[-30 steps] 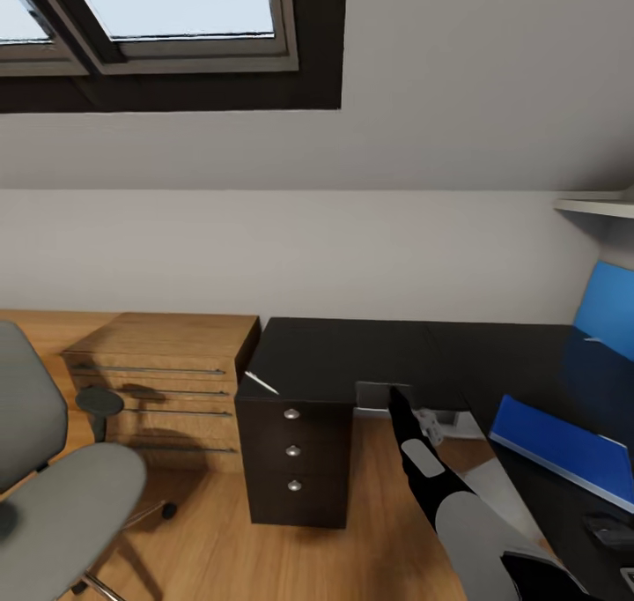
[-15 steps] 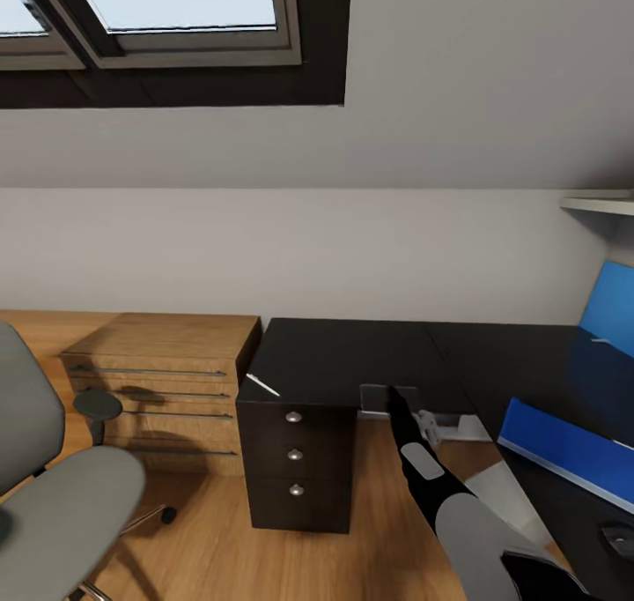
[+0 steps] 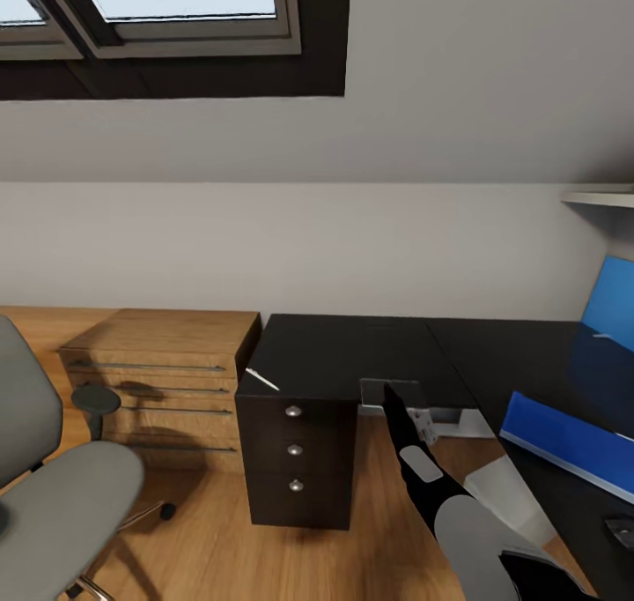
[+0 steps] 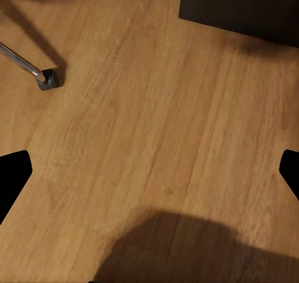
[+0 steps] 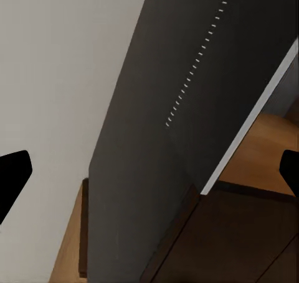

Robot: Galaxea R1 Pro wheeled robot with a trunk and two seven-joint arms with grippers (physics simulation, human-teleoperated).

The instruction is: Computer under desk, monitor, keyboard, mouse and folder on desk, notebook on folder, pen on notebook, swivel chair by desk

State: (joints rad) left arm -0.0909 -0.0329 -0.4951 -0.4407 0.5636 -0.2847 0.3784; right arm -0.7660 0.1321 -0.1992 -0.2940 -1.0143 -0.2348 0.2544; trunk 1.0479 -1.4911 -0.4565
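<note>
Blue folder (image 3: 568, 442) flat on the glossy black counter (image 3: 352, 354) at far right, long axis running from near-right toward back-left. Dark mouse (image 3: 621, 529) just in front of it at the edge of view. Thin white pen (image 3: 262, 379) on the counter's left corner above the drawers (image 3: 295, 449), angled diagonally. Grey swivel chair (image 3: 62, 486) on the wooden floor (image 4: 149, 146) at left, beside a wooden dresser (image 3: 158, 381). Right arm (image 3: 431, 486) stretched toward the counter edge. Left jaws (image 4: 149, 171) spread wide over bare floor, empty; right jaws (image 5: 149, 171) likewise wide apart, grasping nothing, facing the counter top.
</note>
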